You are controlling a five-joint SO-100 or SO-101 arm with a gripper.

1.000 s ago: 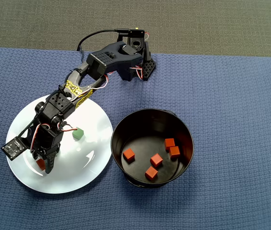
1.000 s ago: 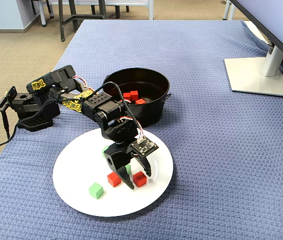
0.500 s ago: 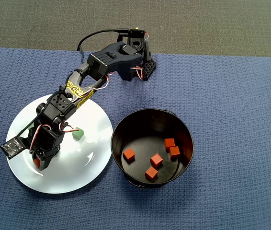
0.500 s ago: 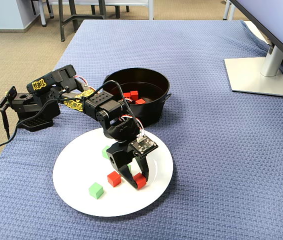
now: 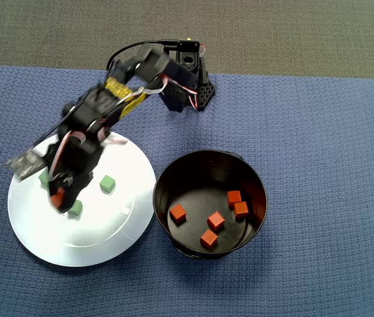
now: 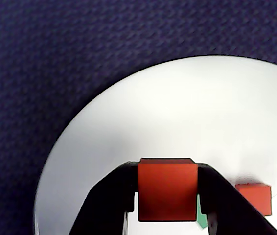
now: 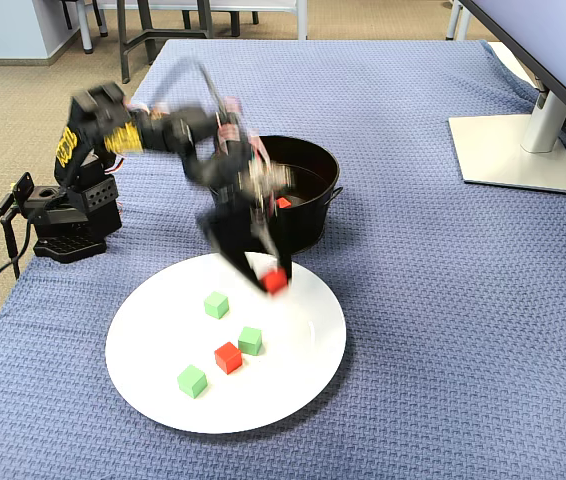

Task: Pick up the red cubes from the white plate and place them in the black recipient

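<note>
My gripper (image 6: 168,188) is shut on one of the red cubes (image 6: 168,196) and hangs above the white plate (image 6: 177,107). The fixed view shows the gripper (image 7: 275,282) blurred over the plate's far right part, with a second red cube (image 7: 227,357) lying on the plate (image 7: 163,330). In the overhead view the gripper (image 5: 58,198) is over the plate's (image 5: 94,231) left side. The black recipient (image 5: 200,178) stands right of the plate and holds several red cubes (image 5: 216,220).
Three green cubes (image 7: 216,304) (image 7: 250,340) (image 7: 192,380) lie on the plate. The arm's base (image 7: 63,220) stands at the table's edge beside the plate. A monitor foot (image 7: 513,150) stands far across the blue cloth.
The gripper shut on a red cube on the plate and has lifted it up. The arm has risen, uncovering the green cubes.
</note>
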